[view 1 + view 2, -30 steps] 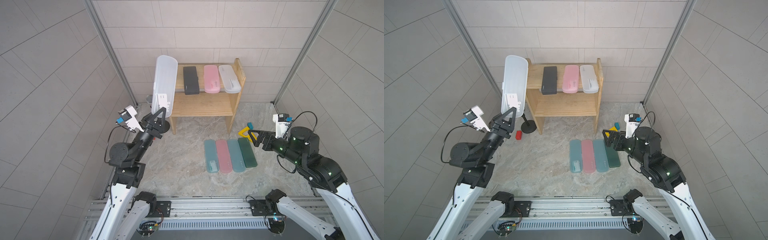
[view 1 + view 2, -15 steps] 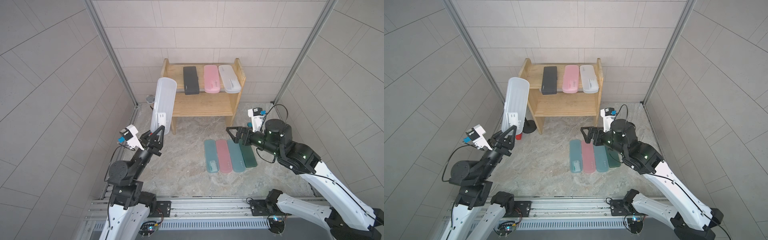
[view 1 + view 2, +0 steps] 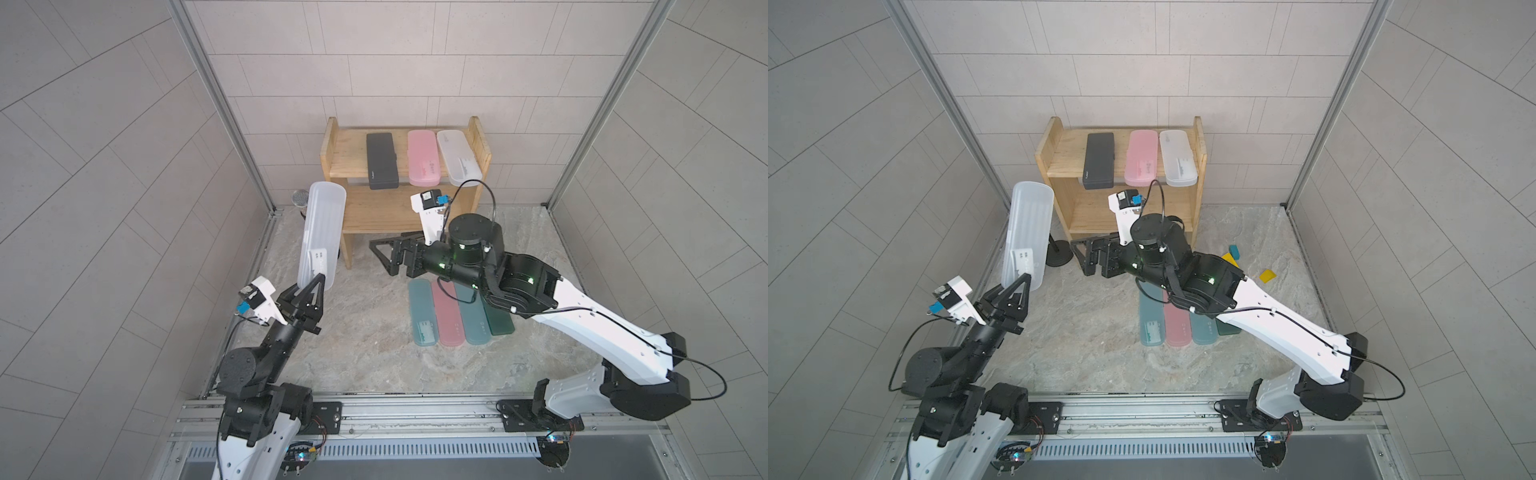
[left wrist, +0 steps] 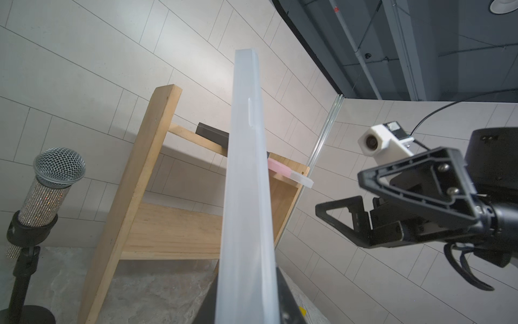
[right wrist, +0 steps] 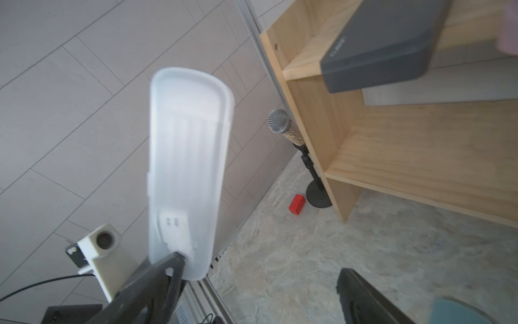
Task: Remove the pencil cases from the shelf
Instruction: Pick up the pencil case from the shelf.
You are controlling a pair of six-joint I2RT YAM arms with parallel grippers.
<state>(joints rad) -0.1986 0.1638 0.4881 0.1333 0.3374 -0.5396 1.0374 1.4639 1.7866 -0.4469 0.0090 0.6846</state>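
Pencil cases sit in three places. A frosted white case (image 3: 322, 232) is up in the air, nearly upright, near the left side panel of the shelf (image 3: 353, 210) but apart from it. Its lower end is pinched in the left gripper (image 3: 316, 279), whose jaws are clamped on it. On the shelf's top tier a black case (image 3: 382, 166), a pink case (image 3: 423, 164) and a second frosted case (image 3: 459, 163) lie side by side, their front ends overhanging the edge. Four more lie in a tight row on the counter (image 3: 365, 353) in front of the shelf: a light teal case (image 3: 422, 320), a second pink case (image 3: 448, 324), a teal case (image 3: 476, 328) and a dark green case (image 3: 496, 326), partly hidden under the right arm. The right gripper (image 3: 380, 257) hangs in front of the shelf's lower tier with its jaws spread wide, holding nothing, pointing toward the lifted case. A microphone (image 3: 300, 198) stands by the shelf's left panel.
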